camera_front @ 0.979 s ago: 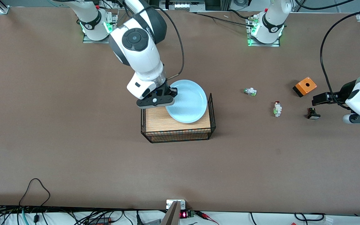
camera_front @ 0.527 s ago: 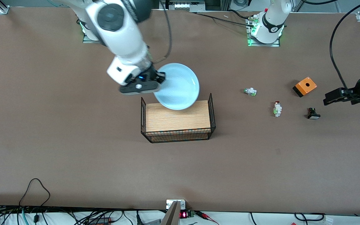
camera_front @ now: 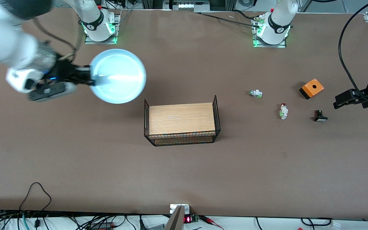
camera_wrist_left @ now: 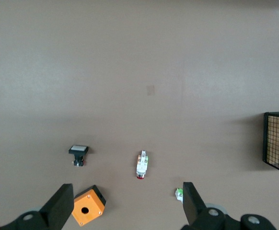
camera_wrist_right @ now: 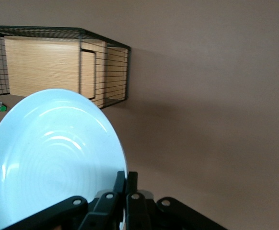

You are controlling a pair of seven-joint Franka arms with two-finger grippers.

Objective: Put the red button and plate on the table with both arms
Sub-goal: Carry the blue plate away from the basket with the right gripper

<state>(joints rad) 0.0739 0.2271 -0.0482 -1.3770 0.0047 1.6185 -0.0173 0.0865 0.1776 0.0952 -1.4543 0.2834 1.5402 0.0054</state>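
The right gripper is clamped on the rim of the pale blue plate, carrying it in the air over the table toward the right arm's end; the plate hangs clear of the wooden board with black wire sides. For the step in hand, lower the plate level over bare tabletop, let its base touch before the fingers release, then withdraw along the rim line so the dish is not dragged.

The left gripper hovers with its jaws wide apart and nothing held, over the table's left-arm end, near the orange box; the red button lies on the table between the green-capped part and the black part. The board carries nothing.
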